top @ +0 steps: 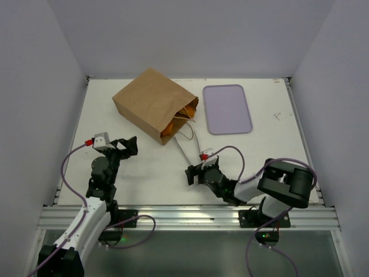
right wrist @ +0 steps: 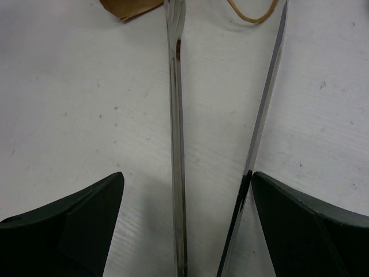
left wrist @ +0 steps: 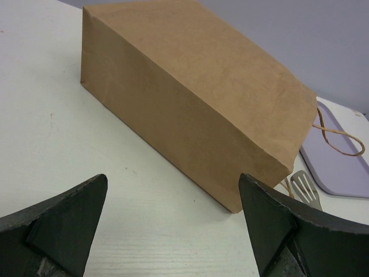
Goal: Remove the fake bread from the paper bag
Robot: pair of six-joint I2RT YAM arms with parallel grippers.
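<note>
The paper bag [top: 151,103] lies on its side at the back of the table, mouth facing right and toward me. The fake bread [top: 183,113] shows as orange pieces inside the mouth. My left gripper [top: 128,147] is open and empty, short of the bag's closed end; in the left wrist view [left wrist: 173,190] the bag [left wrist: 196,92] fills the space ahead and the bread is hidden. My right gripper [top: 195,173] is open, its jaws straddling the two arms of the metal tongs [right wrist: 176,144] in the right wrist view [right wrist: 187,190]. The tongs' right arm touches my right finger [right wrist: 300,225].
The tongs [top: 185,151] run from the bag's mouth to my right gripper. A lavender tray [top: 226,108] lies right of the bag. The bag's cord handles [left wrist: 337,135] trail on the table near the tongs' tip [left wrist: 305,187]. Walls close in the table.
</note>
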